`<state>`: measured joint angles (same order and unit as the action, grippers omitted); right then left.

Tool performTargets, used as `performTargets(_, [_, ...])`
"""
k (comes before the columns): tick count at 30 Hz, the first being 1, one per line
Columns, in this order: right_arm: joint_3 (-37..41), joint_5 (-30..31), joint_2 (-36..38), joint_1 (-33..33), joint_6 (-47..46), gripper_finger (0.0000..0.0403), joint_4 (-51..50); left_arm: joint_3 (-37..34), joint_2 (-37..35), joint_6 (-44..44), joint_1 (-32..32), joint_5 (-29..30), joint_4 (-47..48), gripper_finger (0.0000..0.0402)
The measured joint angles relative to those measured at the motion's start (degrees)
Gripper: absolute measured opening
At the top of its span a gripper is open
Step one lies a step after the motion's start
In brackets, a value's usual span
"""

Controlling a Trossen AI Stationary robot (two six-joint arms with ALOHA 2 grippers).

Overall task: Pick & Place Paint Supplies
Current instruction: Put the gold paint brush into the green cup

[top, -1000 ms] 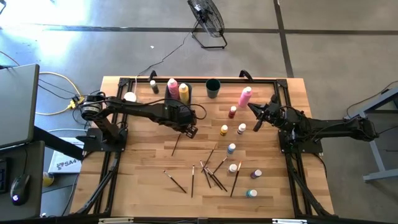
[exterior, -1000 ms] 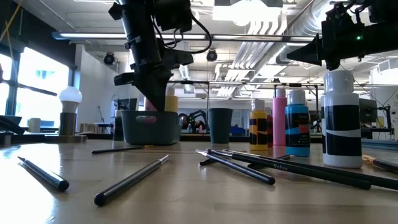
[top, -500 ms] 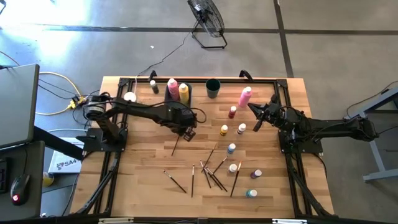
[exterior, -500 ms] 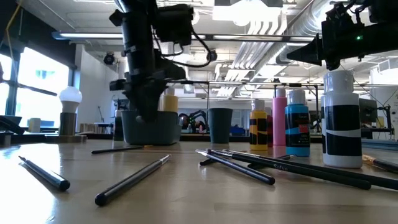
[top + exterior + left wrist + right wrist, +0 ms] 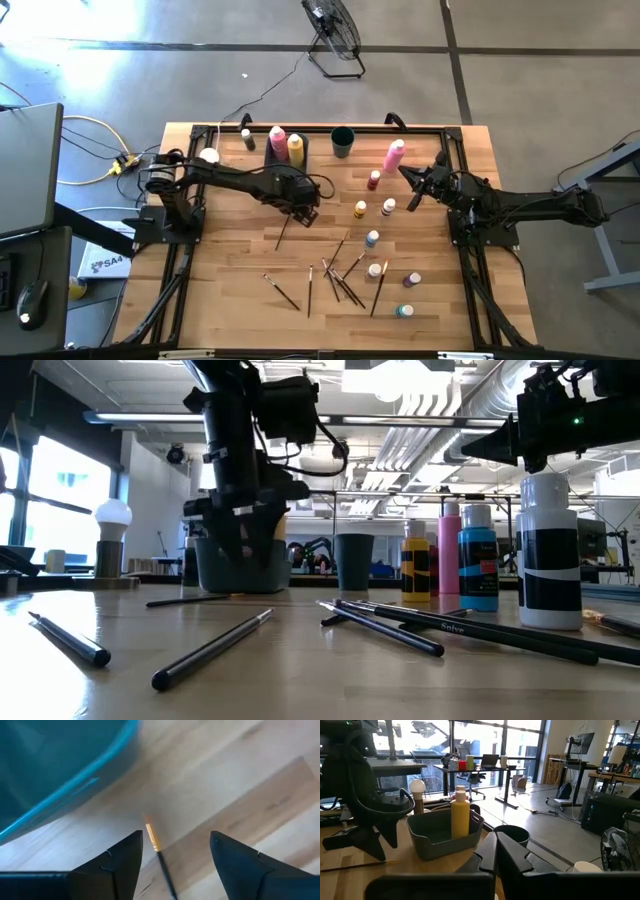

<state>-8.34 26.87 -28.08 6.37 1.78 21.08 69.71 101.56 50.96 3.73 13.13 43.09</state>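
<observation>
Looking down from the high view, we see the left gripper (image 5: 303, 206) at centre frame, now nearer the brush (image 5: 283, 232) than a second ago; the right gripper (image 5: 413, 190) waits at right, unchanged. In the low view, it sinks at upper left before the bin (image 5: 238, 565). In the left wrist view, our open fingers (image 5: 122, 861) straddle the brush tip (image 5: 151, 838), ready to grasp. In the right wrist view, fingers (image 5: 487, 854) sit closed.

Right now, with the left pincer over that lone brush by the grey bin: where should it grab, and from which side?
Grip the paintbrush on its dark handle just behind the gold ferrule, coming straight down. It lies flat on the table, and the open left pincer already straddles it, fingers either side. The bin sits close, so a side approach looks cramped.
</observation>
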Motion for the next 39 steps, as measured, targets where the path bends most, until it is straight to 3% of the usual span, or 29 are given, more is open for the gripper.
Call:
performTargets(15, [0.0, -0.01, 0.0, 0.01, 0.0, 0.0003, 0.08, -0.02, 0.07, 2.19, 0.0, 3.23, 0.77, 0.0218])
performTargets(29, [0.0, -0.03, 0.0, 0.0, 0.0, 0.0003, 0.03, 0.11, 6.57, 3.45, -0.02, 3.03, 0.37, 0.0218])
performTargets(39, [0.0, -0.02, 0.0, 0.0, 0.0, 0.0003, 0.06, 0.07, 6.95, 3.56, -0.09, 5.47, 0.19, 0.0218])
